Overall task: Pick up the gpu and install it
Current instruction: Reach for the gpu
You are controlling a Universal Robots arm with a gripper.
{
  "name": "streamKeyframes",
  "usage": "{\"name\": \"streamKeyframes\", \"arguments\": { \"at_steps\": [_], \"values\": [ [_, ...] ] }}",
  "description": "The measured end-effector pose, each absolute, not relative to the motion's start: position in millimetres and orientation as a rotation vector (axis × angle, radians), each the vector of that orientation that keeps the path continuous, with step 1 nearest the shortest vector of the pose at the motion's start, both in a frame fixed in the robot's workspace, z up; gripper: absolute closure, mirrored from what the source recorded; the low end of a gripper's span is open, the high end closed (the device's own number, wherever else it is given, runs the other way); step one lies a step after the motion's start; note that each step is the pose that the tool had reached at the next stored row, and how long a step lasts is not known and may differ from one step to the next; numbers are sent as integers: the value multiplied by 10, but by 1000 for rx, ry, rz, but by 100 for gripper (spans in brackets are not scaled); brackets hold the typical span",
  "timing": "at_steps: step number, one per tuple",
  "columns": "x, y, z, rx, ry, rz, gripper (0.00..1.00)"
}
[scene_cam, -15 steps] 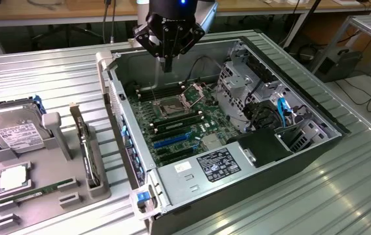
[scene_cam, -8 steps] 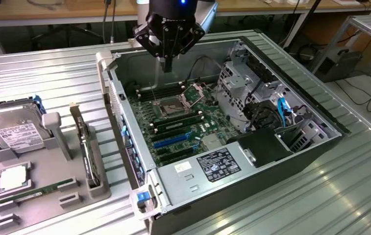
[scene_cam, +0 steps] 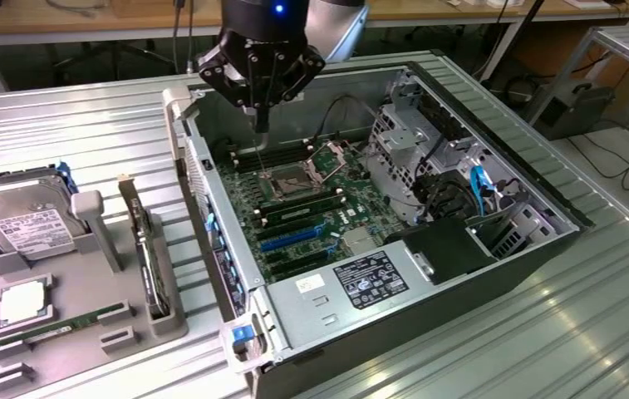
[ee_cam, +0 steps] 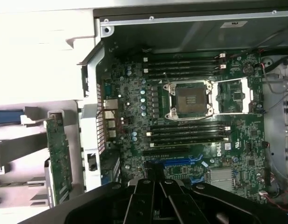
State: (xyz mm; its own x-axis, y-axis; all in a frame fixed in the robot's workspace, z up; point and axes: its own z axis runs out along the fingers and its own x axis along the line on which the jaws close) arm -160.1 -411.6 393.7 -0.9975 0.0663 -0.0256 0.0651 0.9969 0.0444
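My end effector (scene_cam: 258,125) is closed and empty, hovering over the open case (scene_cam: 536,274). The gpu (scene_cam: 150,258) stands on edge in the gray holder (scene_cam: 71,291) on the tabletop (scene_cam: 92,125), just beside the case. Its long axis runs parallel to the case wall, with the bracket end apparently farthest from the exterior camera. Risk: closed fingers would strike the card's edge, or the card snags the case wall.

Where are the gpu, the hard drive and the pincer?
gpu (scene_cam: 157,266): exterior view, middle of the upright card.
hard drive (scene_cam: 28,231): exterior view, on its white label.
pincer (scene_cam: 258,125): exterior view, at its closed fingertips.
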Motion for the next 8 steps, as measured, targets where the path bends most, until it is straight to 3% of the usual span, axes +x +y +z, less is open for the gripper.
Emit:
{"name": "streamKeyframes", "arguments": {
  "at_steps": [8],
  "values": [
    [-1979, -4240, 3926, 102, 3112, 68, 89]
  ]
}}
